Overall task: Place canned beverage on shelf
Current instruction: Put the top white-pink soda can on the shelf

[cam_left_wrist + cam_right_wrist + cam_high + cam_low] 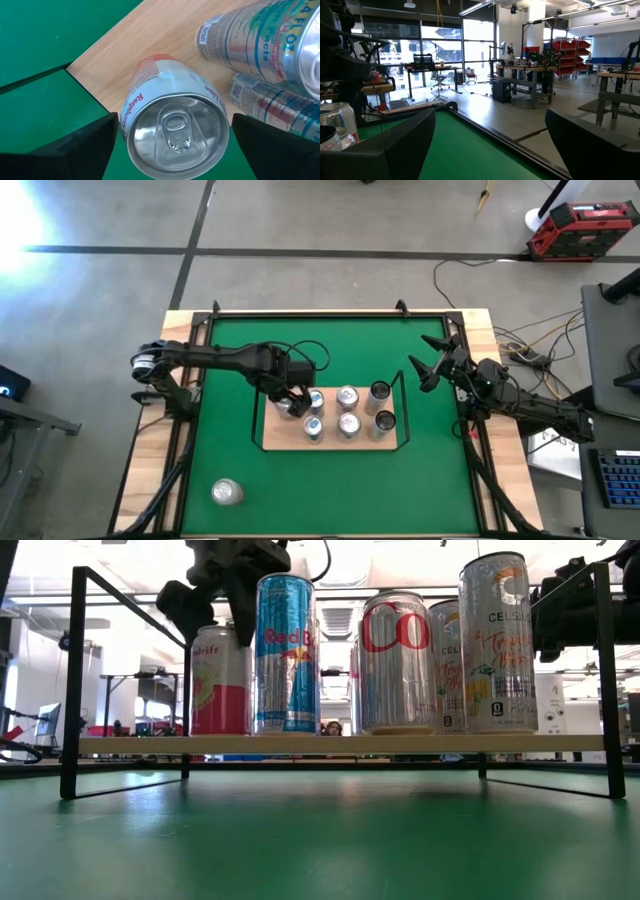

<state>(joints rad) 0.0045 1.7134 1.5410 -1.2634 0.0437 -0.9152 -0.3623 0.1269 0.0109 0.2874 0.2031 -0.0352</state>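
Left end effector [172,137] spread wide, released, astride upright "Raspberry" can [172,125] on shelf [285,435]. Beside it: "Red Bull" can [285,655], "Co…" can [397,665], "CELSIUS" can [497,645]. Right end effector [428,358] released, by shelf's right end. Stray can [227,492] standing on counter [330,480].

We see glossy metal cans [397,665] with shiny silver lids, standing on a smooth, pale wood shelf [285,432] edged by thin black wire, over the matt green felt tabletop [330,480]
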